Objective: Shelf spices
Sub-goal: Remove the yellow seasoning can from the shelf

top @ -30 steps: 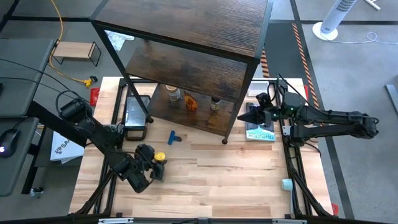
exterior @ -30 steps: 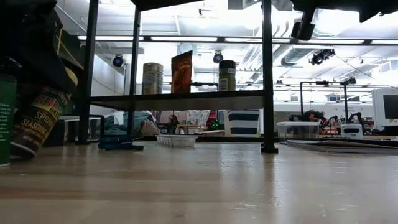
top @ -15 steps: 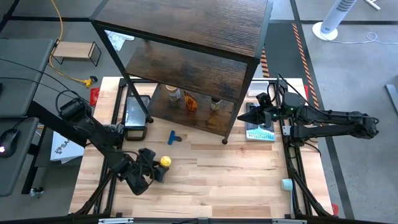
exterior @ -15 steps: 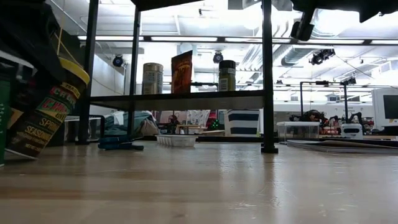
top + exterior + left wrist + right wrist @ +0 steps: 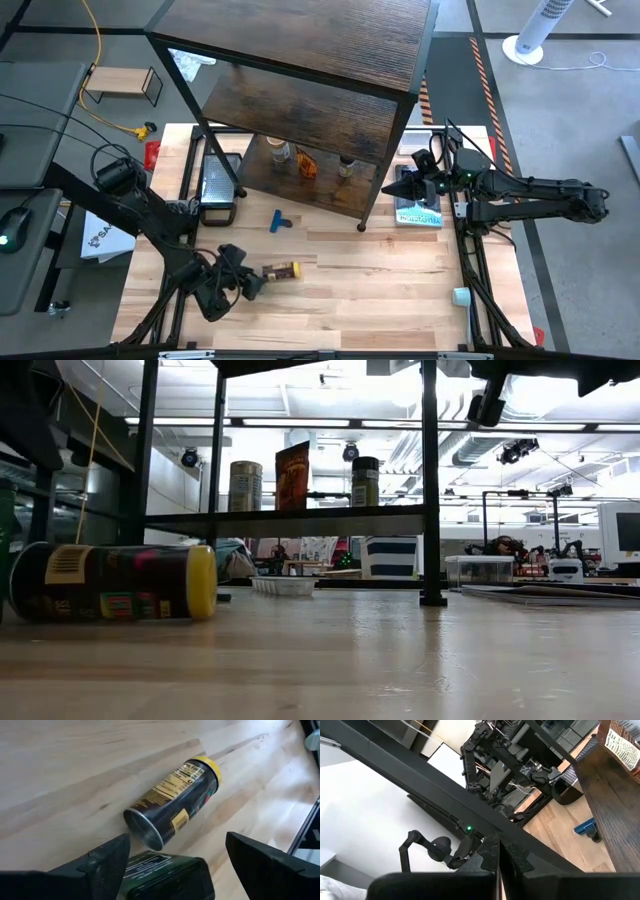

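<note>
Now the yellow-lidded jar lies on its side on the pale wood-grain table, a dark printed cylinder with its round metal base toward the left gripper, whose fingers stand apart and empty just beside it. Three spices stand on the dark-board shelf. Beside the shelf, the right gripper waits, pressed together.
</note>
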Motion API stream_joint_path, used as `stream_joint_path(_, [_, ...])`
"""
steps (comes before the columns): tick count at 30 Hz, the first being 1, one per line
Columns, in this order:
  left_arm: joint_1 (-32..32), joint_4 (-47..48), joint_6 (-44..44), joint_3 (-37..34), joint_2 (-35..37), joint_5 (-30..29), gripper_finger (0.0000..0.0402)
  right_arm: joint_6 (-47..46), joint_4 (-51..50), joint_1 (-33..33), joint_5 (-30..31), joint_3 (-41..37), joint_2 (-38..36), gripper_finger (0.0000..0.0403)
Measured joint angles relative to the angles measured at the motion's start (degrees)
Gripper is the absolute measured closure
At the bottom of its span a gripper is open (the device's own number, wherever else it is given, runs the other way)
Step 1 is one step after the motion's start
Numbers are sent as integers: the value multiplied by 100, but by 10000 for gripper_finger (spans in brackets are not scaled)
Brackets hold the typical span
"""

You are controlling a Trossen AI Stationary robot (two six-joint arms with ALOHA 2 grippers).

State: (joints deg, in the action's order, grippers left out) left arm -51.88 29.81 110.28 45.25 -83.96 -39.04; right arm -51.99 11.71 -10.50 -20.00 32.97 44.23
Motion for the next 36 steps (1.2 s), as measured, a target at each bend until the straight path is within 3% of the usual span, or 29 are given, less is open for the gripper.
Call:
stream_joint_path(3, [134, 4, -613, 0, 151, 294, 78, 0, -61, 0, -70, 0, 0, 403])
stream_joint_path(10, [1210, 38, -3879, 0, 625, 1733, 78, 2, -453, 0, -253, 0, 2, 403])
stream_joint_path(14, [1902, 25, -5145, 0, 740, 2190, 78, 11, -496, 2, -346, 0, 2, 403])
stream_joint_path(19, [2442, -2, -6650, 0, 665, 3174, 78, 203, -558, 2, -390, 0, 0, 403])
stream_joint_path(26, [2563, -68, -7534, 0, 353, 3547, 78, 502, -891, 2, -476, 0, 0, 403])
stream_joint_path(36, [2597, -408, -7461, 361, -545, 3605, 78, 753, -1208, 2, -691, 0, 0, 403])
